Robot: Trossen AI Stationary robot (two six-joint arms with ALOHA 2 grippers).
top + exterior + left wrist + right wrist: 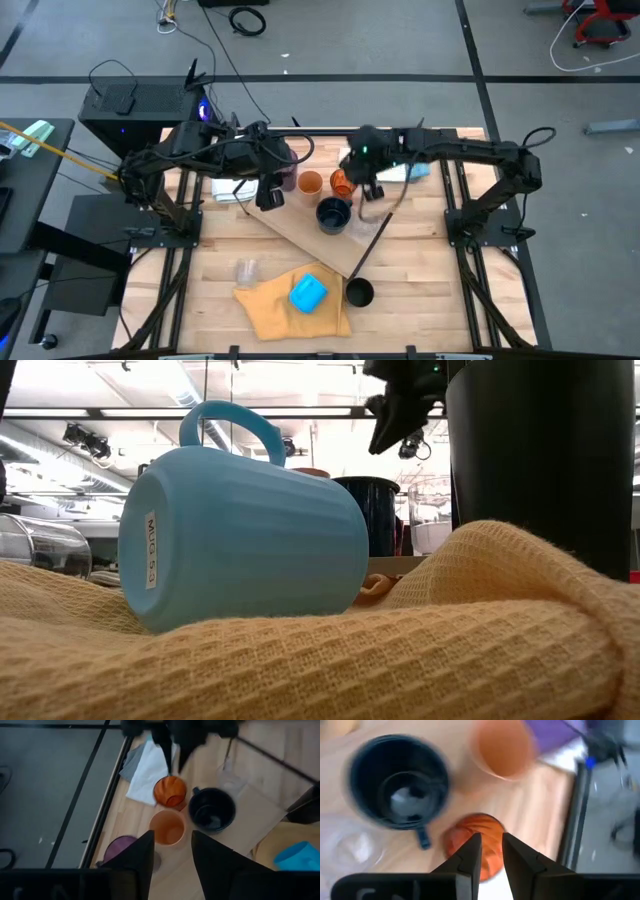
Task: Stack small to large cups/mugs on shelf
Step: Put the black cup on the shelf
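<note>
Bench [420, 300] is slatted light wood on a grey floor with dark lines and loose cables. The low view looks past it into a room with ceiling lights.

The shelf [310, 240] isn't standing. The board lies flat and slanted across the middle of the bench, and the cups sit on and around it.

- Far side, left to right in a row: purple tumbler [287, 181], light orange cup [311, 182], amber ribbed cup [342, 183]. All upright, and the orange one looks empty.
- Just nearer than those is the navy mug [334, 214]. My right wrist view shows a smaller ring and something pale inside it, can't tell what.
- A clear glass [231, 780] stands just beside the mug.
- Near edge: bright blue mug [308, 294] on its side on a yellow cloth [265, 305], with the black cup [359, 293] upright just right of it.
- Another clear glass [246, 270] lies on its side to their left.
- Only the low view shows the sticker on the blue mug's base.

My left hand [172, 837] hovers over the orange cup, fingers spread, holding nothing. My right hand [491, 837] is right above the amber cup with a narrow gap between the fingers, nothing pinched that I can see.

White cloths [147, 767] lie at the far edge.
</note>
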